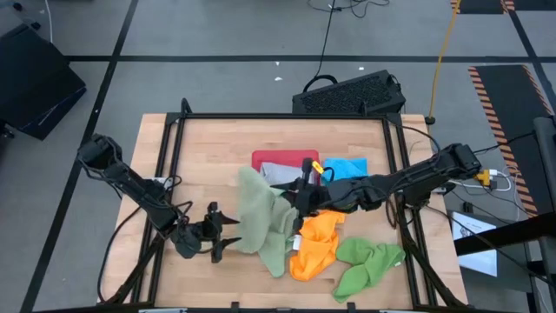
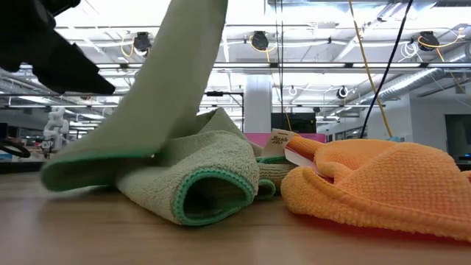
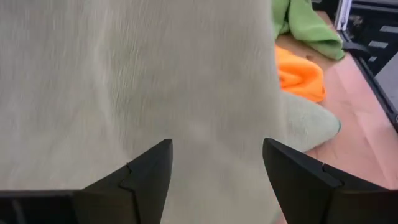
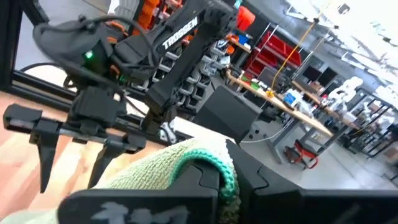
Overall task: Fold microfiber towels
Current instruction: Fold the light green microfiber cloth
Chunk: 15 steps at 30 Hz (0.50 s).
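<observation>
A sage green towel (image 1: 261,217) hangs from my right gripper (image 1: 301,196), which is shut on it above the table's middle. The towel's lower part (image 2: 210,188) lies bunched on the wood. My left gripper (image 1: 228,236) stands open just left of the hanging cloth (image 3: 155,81), which fills its wrist view, with the fingers (image 3: 149,180) close before it. An orange towel (image 1: 314,245) and a bright green towel (image 1: 369,265) lie crumpled toward the near right. A bright blue towel (image 1: 349,166) and a grey-blue towel (image 1: 280,173) lie farther back. My right gripper pinches the sage towel's green-hemmed edge (image 4: 214,163) between its two shut fingers, coming in about level from the table's right. The cloth drapes down from the fingers, and its lower end rests on the table. My left gripper: I cannot tell whether its fingers touch the cloth.
A red tray (image 1: 274,157) lies at the far middle under the grey-blue towel. A black case (image 1: 347,94) stands beyond the table's far edge. Bare wood shows at the near left and far left of the table (image 1: 200,156).
</observation>
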Tool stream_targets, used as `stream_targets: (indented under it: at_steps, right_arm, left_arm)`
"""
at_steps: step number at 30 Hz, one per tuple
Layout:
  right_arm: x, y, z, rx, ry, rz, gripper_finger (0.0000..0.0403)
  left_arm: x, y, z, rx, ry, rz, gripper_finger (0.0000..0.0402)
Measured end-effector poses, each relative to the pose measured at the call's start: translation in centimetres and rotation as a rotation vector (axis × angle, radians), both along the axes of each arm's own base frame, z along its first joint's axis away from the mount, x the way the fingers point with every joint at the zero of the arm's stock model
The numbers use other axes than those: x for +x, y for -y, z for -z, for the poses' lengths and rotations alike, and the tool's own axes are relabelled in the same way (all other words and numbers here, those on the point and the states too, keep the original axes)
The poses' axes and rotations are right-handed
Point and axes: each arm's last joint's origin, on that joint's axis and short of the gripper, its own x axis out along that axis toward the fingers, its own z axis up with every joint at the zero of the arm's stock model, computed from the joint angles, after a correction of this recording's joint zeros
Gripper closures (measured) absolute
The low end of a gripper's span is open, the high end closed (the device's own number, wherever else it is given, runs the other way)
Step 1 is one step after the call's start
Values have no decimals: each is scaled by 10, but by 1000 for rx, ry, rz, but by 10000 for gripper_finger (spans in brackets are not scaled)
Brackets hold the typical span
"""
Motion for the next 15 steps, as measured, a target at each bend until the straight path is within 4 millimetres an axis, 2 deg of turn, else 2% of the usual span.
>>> stream_targets:
  at_steps: [5,8,12,15]
  right_arm:
    - [-15,10,-23,-49,57,14,401]
    - [-27,21,-39,-31,116,37,401]
    - [-39,30,-53,-25,157,56,401]
    - [-47,34,-61,-61,176,61,401]
  left_arm:
    - [2,7,-9,-85,87,13,149]
    - [2,14,-11,-42,125,58,157]
    - [6,18,-5,27,157,42,176]
    - [15,17,7,49,144,18,189]
